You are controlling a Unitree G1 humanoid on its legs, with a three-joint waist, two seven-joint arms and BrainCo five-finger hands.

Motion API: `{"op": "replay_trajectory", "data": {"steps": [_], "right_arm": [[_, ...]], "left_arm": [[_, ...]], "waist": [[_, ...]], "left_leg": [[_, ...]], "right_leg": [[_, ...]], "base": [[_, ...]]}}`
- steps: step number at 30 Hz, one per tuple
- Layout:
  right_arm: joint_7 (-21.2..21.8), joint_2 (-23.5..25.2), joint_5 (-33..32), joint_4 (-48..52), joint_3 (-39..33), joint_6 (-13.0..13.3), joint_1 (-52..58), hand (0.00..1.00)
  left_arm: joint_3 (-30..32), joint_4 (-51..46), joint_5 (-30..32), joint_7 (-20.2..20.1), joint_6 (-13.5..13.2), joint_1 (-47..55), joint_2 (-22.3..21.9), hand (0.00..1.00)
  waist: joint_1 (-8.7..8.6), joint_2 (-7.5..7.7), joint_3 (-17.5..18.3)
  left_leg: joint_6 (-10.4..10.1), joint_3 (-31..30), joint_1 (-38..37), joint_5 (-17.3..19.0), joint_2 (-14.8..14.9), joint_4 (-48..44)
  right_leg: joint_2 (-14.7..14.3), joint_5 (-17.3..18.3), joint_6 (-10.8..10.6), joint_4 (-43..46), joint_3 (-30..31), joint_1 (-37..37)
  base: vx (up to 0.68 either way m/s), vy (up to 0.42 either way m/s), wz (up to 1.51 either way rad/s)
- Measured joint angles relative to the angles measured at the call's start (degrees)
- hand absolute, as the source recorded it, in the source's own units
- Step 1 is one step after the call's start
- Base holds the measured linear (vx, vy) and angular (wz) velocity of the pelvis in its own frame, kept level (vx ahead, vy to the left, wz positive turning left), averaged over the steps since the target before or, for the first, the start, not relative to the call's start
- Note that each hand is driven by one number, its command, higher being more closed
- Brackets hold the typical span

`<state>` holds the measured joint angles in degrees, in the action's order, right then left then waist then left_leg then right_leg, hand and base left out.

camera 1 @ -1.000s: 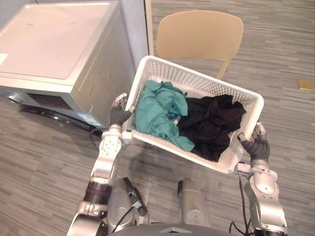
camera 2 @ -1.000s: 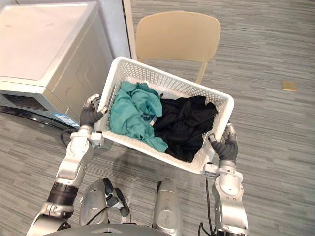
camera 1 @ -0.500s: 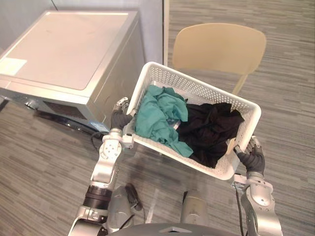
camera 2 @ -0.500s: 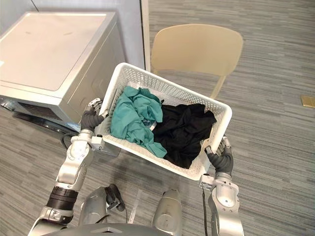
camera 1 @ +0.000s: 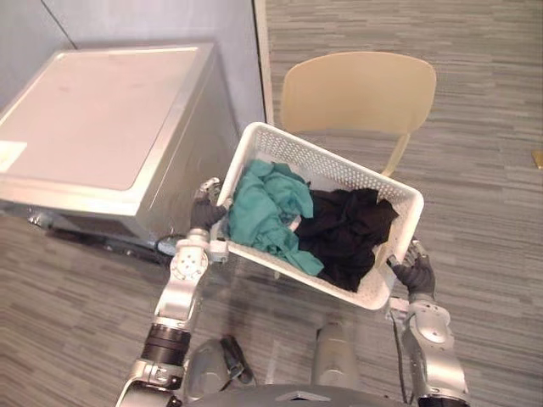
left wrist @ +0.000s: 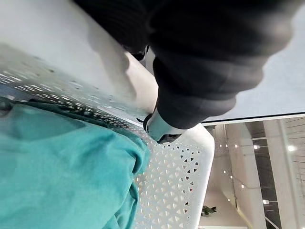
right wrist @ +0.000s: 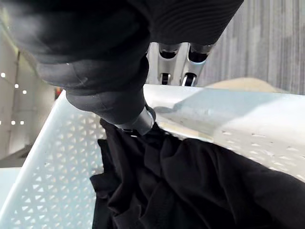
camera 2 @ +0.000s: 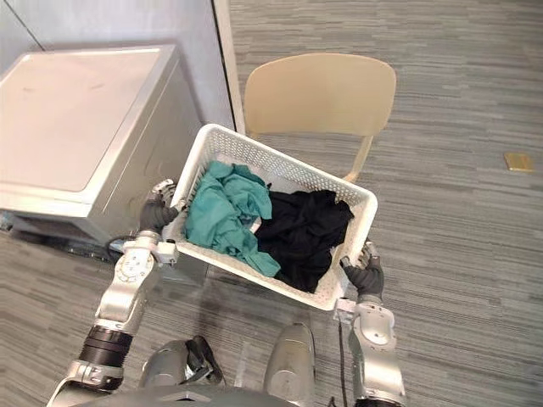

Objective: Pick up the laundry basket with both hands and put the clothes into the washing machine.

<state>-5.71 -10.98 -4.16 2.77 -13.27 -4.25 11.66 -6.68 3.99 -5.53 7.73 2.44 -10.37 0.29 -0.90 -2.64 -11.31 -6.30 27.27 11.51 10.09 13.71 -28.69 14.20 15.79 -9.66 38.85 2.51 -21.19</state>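
Observation:
Both hands hold a white perforated laundry basket (camera 1: 339, 158) off the floor, its left end higher. My left hand (camera 1: 206, 213) grips the rim at the left end, thumb (left wrist: 159, 129) hooked over the rim (left wrist: 57, 52). On the lower right end, my right hand (camera 1: 416, 274) is curled round the rim (right wrist: 228, 114). In the basket's left half lies a teal garment (camera 1: 267, 209), and a black garment (camera 1: 348, 234) fills the right half. The silver washing machine (camera 1: 93, 127) stands just left of the basket, top seen from above, its door hidden.
A beige chair (camera 1: 356, 89) stands right behind the basket, with a blue-grey wall panel (camera 1: 153, 21) behind the machine. A small yellow object (camera 2: 518, 161) lies on the grey striped floor at far right.
The whole view has shifted as the robot moves. The basket stays held by both hands and now sits a little closer to the washing machine's side. Clothes have not shifted.

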Motion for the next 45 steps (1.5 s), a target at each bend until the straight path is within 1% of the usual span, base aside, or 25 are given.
{"op": "replay_trajectory", "data": {"steps": [2, 3, 4, 5, 6, 7, 8, 10, 11, 13, 14, 15, 16, 17, 18, 19, 20, 21, 23, 25, 27, 29, 34, 39, 45], "right_arm": [[0.02, -0.36, 0.08, 0.04, 0.01, -0.02, 0.26, 1.0], [0.14, -0.51, 0.08, 0.25, 0.22, -0.02, 0.92, 1.0], [0.16, -0.72, 0.0, 1.14, 1.43, -0.01, 2.16, 1.0], [0.3, -0.77, 0.0, 1.8, 2.23, 0.01, 2.99, 1.0], [0.53, -0.71, 0.0, 3.36, 3.94, 0.08, 4.77, 1.0], [0.59, -0.36, -0.01, 3.59, 5.12, 0.23, 5.64, 1.0], [0.58, 0.08, -0.01, 3.58, 5.48, 0.23, 5.94, 1.0], [0.58, 1.35, -0.08, 3.57, 5.94, 0.21, 6.26, 1.0], [0.58, 1.38, -0.1, 3.54, 5.95, 0.19, 6.27, 1.0], [0.49, 1.29, -0.21, 3.26, 5.93, 0.15, 6.16, 1.0], [0.44, 1.2, -0.32, 2.72, 5.87, 0.15, 5.98, 1.0], [0.43, 1.17, -0.46, 2.41, 5.81, 0.16, 5.98, 1.0], [0.43, 0.99, -0.55, 1.09, 5.7, 0.18, 5.76, 1.0], [0.43, 0.83, -0.57, 0.52, 5.65, 0.17, 5.67, 1.0], [0.44, 1.04, -0.61, -2.56, 5.42, 0.07, 4.95, 1.0], [0.48, 1.19, -0.59, -3.38, 5.1, 0.07, 4.72, 1.0], [0.19, 1.64, -0.39, -4.71, 4.07, -0.34, 4.22, 1.0], [0.02, 1.99, -0.2, -5.87, 2.04, -0.56, 3.92, 1.0], [-0.01, 1.79, -0.02, -6.08, 1.26, -0.57, 3.4, 1.0], [0.02, 1.37, -0.02, -6.08, 1.25, -0.55, 3.25, 1.0], [0.49, 1.44, -0.02, -6.26, 1.35, -0.53, 2.63, 1.0], [0.83, 1.46, -0.02, -6.76, 1.33, -0.49, 2.36, 1.0], [2.03, 1.47, 0.0, -8.4, 0.98, -0.48, 1.31, 1.0], [2.69, 2.77, 0.08, -8.42, -1.07, -0.41, 2.47, 1.0], [2.58, 3.83, 2.03, -8.34, -4.49, -0.33, 3.72, 1.0]], "left_arm": [[0.41, -0.04, -0.08, 0.13, -0.06, 1.31, -1.0, 1.0], [0.38, -0.07, -0.24, 0.09, -0.09, 2.16, -1.4, 1.0], [0.69, -0.6, -0.67, 0.12, -0.1, 3.79, -1.27, 1.0], [1.22, -0.86, -0.72, 0.11, -0.09, 4.83, -1.27, 1.0], [2.47, -1.62, -1.15, 0.15, -0.09, 7.12, -1.18, 1.0], [3.34, -2.7, -1.19, 0.19, -0.09, 9.23, -0.99, 1.0], [3.59, -3.27, -1.19, 0.17, -0.09, 10.03, -0.92, 1.0], [4.38, -3.92, -1.18, -0.12, -0.09, 10.76, -0.89, 1.0], [4.43, -3.94, -1.18, -0.31, -0.09, 10.76, -0.87, 1.0], [4.31, -3.94, -1.18, -0.56, -0.09, 10.74, -0.86, 1.0], [4.11, -3.86, -1.17, -0.59, -0.09, 10.74, -0.82, 1.0], [3.99, -3.69, -1.18, -0.6, -0.09, 10.74, -0.82, 1.0], [3.61, -2.94, -1.17, -0.63, -0.09, 10.72, -0.78, 1.0], [3.38, -2.68, -1.17, -0.63, -0.09, 10.73, -0.78, 1.0], [2.34, -1.26, -1.18, -0.53, -0.09, 10.69, 0.02, 1.0], [1.96, -0.81, -1.11, -0.47, -0.09, 10.65, 0.12, 1.0], [0.44, -0.86, -1.13, -0.68, -0.27, 10.63, 0.59, 1.0], [-1.55, -0.96, -1.19, -0.65, -0.39, 9.86, 0.59, 1.0], [-2.29, -0.74, -1.62, -0.64, -0.38, 8.33, 0.72, 1.0], [-2.32, -0.33, -1.62, -0.63, -0.37, 6.94, 0.78, 1.0], [-1.88, -0.34, -1.61, -0.64, -0.37, 5.59, 1.52, 1.0], [-1.89, -0.48, -1.59, -0.82, -0.37, 4.02, 1.58, 1.0], [-1.63, -0.48, -1.6, -1.49, -0.38, 3.01, 1.95, 1.0], [-2.66, -0.68, -1.6, -2.89, -0.38, 3.03, 1.87, 1.0], [-6.75, -1.85, -2.53, -3.69, -0.38, 3.45, 1.36, 1.0]], "waist": [[0.01, -0.54, 0.33], [0.27, -0.38, 0.25], [0.63, 0.32, -0.11], [0.95, 0.6, -0.12], [1.95, 1.08, 0.19], [2.95, 1.53, 0.68], [3.19, 1.78, 0.83], [3.9, 1.28, 1.58], [3.96, 1.08, 1.67], [3.6, 1.14, 1.75], [3.54, 1.22, 1.8], [3.5, 1.22, 1.84], [3.23, 0.88, 2.27], [3.18, 0.5, 2.6], [2.49, 0.58, 4.2], [2.21, 0.32, 4.49], [2.13, 0.05, 4.67], [1.4, 0.34, 4.87], [-0.05, 0.38, 4.91], [-0.54, 0.16, 5.05], [-0.58, -0.35, 5.46], [-0.71, -0.6, 5.61], [-0.91, -1.07, 5.91], [-1.23, -1.39, 6.13], [-1.57, -1.18, 6.01]], "left_leg": [[0.76, -1.08, -0.7, -0.87, 2.19, -2.65], [2.54, -2.45, 0.39, -1.98, 3.78, -6.89], [7.41, -4.35, 2.38, -5.09, 5.96, -14.5], [9.66, -5.48, 3.31, -7.14, 6.84, -17.75], [9.89, -7.42, 4.67, -12.04, 7.7, -22.44], [9.16, -8.02, 4.9, -16.22, 7.81, -23.52], [9.03, -8.04, 5.08, -17.99, 7.84, -23.31], [7.97, -7.51, 7.46, -24.47, 8.04, -21.83], [7.66, -7.29, 8.22, -24.75, 8.05, -21.59], [5.63, -6.89, 7.45, -18.17, 6.6, -15.98], [5.02, -7.58, 6.04, -16.75, 5.1, -8.75], [4.73, -8.32, 5.26, -16.95, 4.0, -4.54], [4.83, -9.8, 3.53, -19.79, 1.66, 2.94], [4.87, -10.21, 2.96, -21.78, 1.08, 4.49], [1.47, -10.28, 1.13, -16.67, -1.21, 6.06], [1.19, -10.14, 0.92, -14.68, -1.75, 6.02], [0.21, -9.87, 0.1, -10.98, -2.91, 6.19], [0.08, -8.7, -0.32, -7.42, -4.61, 5.44], [1.47, -6.64, -0.42, -4.83, -6.26, 3.91], [2.29, -5.05, -1.0, -4.34, -6.61, 3.6], [2.51, -3.46, -1.81, -4.21, -6.4, 5.09], [2.51, -3.44, -1.58, -4.21, -6.41, 6.71], [2.35, -4.09, -0.4, -4.26, -6.35, 9.2], [0.59, -5.47, 0.1, -5.87, -6.35, 12.56], [1.18, -6.81, 1.92, -8.53, -6.78, 14.25]], "right_leg": [[-1.28, 0.51, 0.98, -0.46, -2.01, 3.54], [-1.72, 0.88, 1.63, -0.73, -3.56, 5.86], [-2.22, 2.08, 2.32, -1.19, -5.59, 9.27], [-2.34, 3.05, 2.54, -1.3, -6.12, 10.76], [-2.38, 5.21, 3.64, -1.0, -6.32, 13.07], [-2.15, 6.28, 4.01, -1.43, -6.33, 14.52], [-1.99, 6.27, 4.22, -2.13, -6.56, 15.09], [-1.38, 5.29, 5.96, -5.23, -7.63, 15.65], [-1.26, 5.01, 6.37, -5.88, -7.78, 16.01], [-0.37, 4.2, 6.54, -6.96, -8.07, 16.22], [0.5, 4.14, 5.82, -7.05, -8.08, 15.93], [0.99, 4.28, 5.23, -7.01, -8.01, 15.75], [2.05, 4.87, 3.92, -6.7, -7.51, 15.31], [2.14, 5.1, 3.21, -6.56, -7.17, 15.16], [3.83, 5.0, 0.47, -6.99, -5.8, 14.6], [4.17, 4.07, -1.05, -7.9, -5.34, 14.61], [5.1, 3.1, -2.78, -9.93, -4.19, 15.3], [6.91, 2.27, -4.35, -11.3, -2.57, 15.53], [8.79, 0.3, -5.39, -12.52, -0.06, 15.12], [9.42, -2.33, -5.81, -14.11, 1.72, 14.51], [9.07, -6.81, -6.26, -17.02, 1.71, 12.96], [8.54, -8.79, -6.25, -20.19, 1.13, 13.04], [8.09, -9.61, -6.32, -24.65, -1.96, 12.97], [7.27, -10.25, -5.82, -25.29, -3.36, 12.41], [7.12, -11.22, -5.63, -25.45, -4.46, 10.92]], "base": [[0.1, -0.152, 0.17], [0.06, -0.158, 0.4], [0.0, -0.129, 0.37], [-0.03, -0.107, 0.24], [-0.03, -0.079, 0.05], [-0.02, -0.059, 0.06], [0.0, -0.036, 0.21], [-0.01, -0.016, 0.4], [0.03, 0.014, 0.43], [0.07, 0.048, 0.34], [0.07, 0.071, 0.14], [0.16, 0.185, 0.02], [0.17, 0.204, -0.05], [0.24, 0.275, -0.11], [0.18, 0.198, -0.13], [0.22, 0.272, -0.26], [0.23, 0.38, -0.27], [0.2, 0.335, -0.28], [0.13, 0.268, -0.33], [0.11, 0.277, -0.6], [0.06, 0.215, -0.72], [0.01, 0.092, -0.23], [-0.06, -0.006, -0.05], [-0.1, -0.037, 0.11], [-0.03, -0.014, 0.1]]}}
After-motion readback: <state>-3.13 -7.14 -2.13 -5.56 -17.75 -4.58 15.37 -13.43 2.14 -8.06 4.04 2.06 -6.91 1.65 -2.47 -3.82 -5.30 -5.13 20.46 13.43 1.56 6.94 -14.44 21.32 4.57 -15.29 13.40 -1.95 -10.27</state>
